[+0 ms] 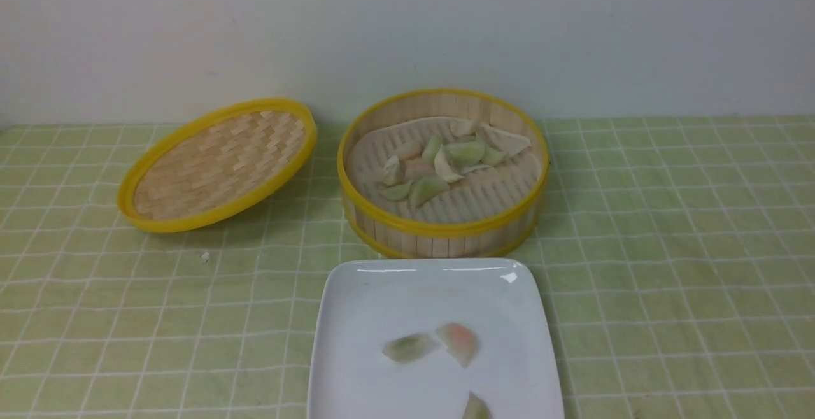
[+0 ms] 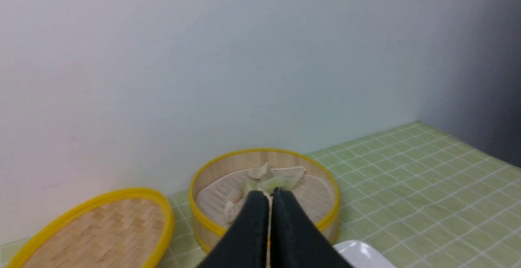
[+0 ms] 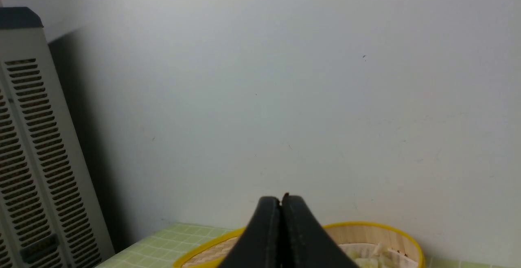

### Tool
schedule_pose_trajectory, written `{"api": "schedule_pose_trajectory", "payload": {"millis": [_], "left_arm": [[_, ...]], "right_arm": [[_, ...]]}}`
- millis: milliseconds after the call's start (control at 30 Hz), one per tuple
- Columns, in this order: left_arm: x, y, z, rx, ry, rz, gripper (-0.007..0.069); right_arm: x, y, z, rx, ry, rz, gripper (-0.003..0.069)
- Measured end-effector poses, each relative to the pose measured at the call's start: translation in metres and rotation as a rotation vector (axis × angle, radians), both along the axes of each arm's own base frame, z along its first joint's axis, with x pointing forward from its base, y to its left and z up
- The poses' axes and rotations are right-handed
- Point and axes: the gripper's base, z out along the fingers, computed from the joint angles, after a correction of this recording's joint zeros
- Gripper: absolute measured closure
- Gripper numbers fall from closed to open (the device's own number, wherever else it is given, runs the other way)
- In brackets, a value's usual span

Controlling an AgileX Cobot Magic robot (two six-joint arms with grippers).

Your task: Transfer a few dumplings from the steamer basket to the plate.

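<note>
A: Where does it all sit?

B: From the front camera, the steamer basket (image 1: 442, 174) is at twelve o'clock on the tabletop (image 1: 668, 266), its dumplings (image 1: 449, 161) heaped toward the far side. The plate (image 1: 356, 291) lies at six o'clock, just in front of it, with three dumplings on it. The woven lid (image 1: 218, 165) sits tilted at ten o'clock, beside the basket.

A: And the claws?

B: The left claw (image 2: 269, 196) is pressed together and holds nothing. The right claw (image 3: 281, 203) is the same. Both hang above the tabletop, out of the front camera's sight.

A: So how to fetch another well?

B: I'd judge the next pick needs a claw opened first, then lowered over a dumpling at the heap's edge, clear of the basket wall. They look soft, so a gentle pinch, and a release on bare plate.

A: The surroundings?

B: A green checked cloth, a plain pale wall behind, and a vented grey panel (image 3: 36, 146) in the right wrist camera.
</note>
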Motion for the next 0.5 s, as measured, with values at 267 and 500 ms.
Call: {"api": "schedule_pose_trajectory", "payload": {"millis": [267, 500], "left_arm": [[0.005, 0.016, -0.119, 0.011, 0.030, 0.338, 0.0631], [0.009, 0.022, -0.176, 0.049, 0.173, 0.455, 0.0631]], "right_arm": [[0.000, 0.000, 0.000, 0.000, 0.000, 0.000, 0.0671], [0.000, 0.000, 0.000, 0.000, -0.001, 0.000, 0.0671]]}}
